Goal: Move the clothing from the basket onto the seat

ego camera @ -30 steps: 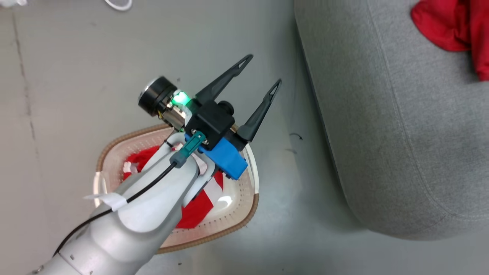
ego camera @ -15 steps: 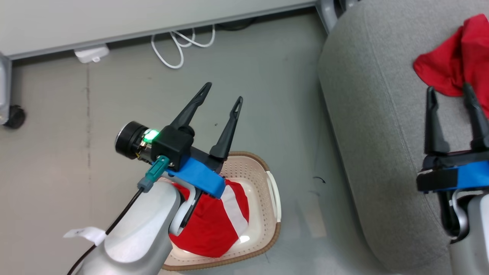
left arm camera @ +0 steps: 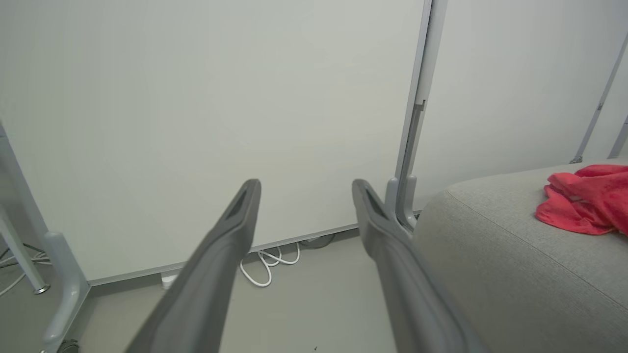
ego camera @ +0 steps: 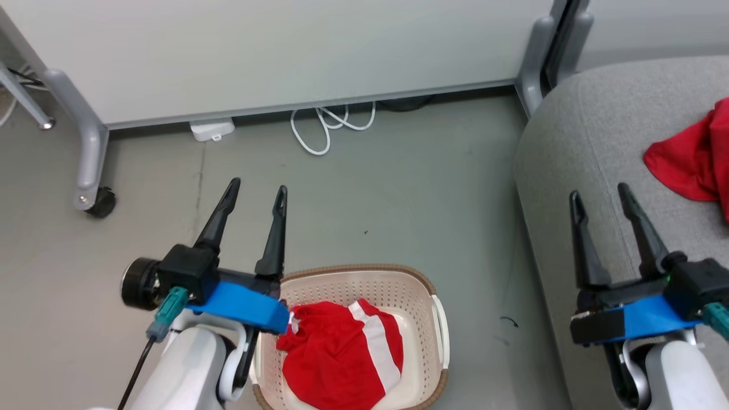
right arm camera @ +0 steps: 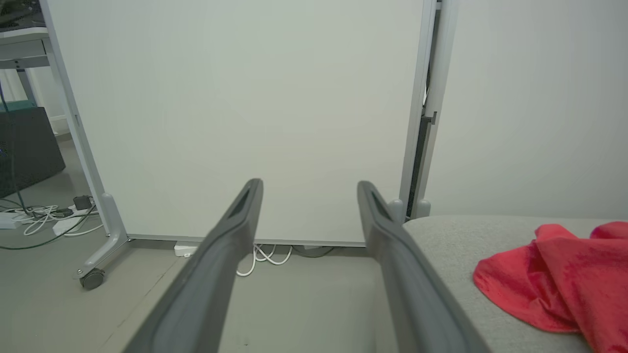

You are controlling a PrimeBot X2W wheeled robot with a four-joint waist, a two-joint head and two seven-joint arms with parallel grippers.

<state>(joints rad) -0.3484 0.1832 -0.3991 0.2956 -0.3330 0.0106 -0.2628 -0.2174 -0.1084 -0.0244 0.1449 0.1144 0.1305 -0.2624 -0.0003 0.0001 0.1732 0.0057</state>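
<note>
A red garment with white stripes (ego camera: 344, 356) lies bunched in the cream perforated basket (ego camera: 437, 319) on the floor, low in the head view. A second red garment (ego camera: 692, 156) rests on the light-grey seat (ego camera: 592, 142) at the right, also seen as a red heap (left arm camera: 588, 198) (right arm camera: 559, 279) in both wrist views. My left gripper (ego camera: 256, 191) hovers open and empty just left of the basket, fingers pointing toward the wall. Over the seat's near edge my right gripper (ego camera: 599, 196) is open and empty, short of the red garment there.
A white partition panel (ego camera: 285, 51) on grey wheeled legs (ego camera: 88, 171) stands ahead. A white cable loop (ego camera: 327, 128) and a small white adapter (ego camera: 211, 130) lie on the floor at its base. Bare grey floor lies between basket and panel.
The head camera has tilted up and swung, bringing the partition and the right gripper into view. The left gripper has drawn back from over the basket to its left side, still open.
</note>
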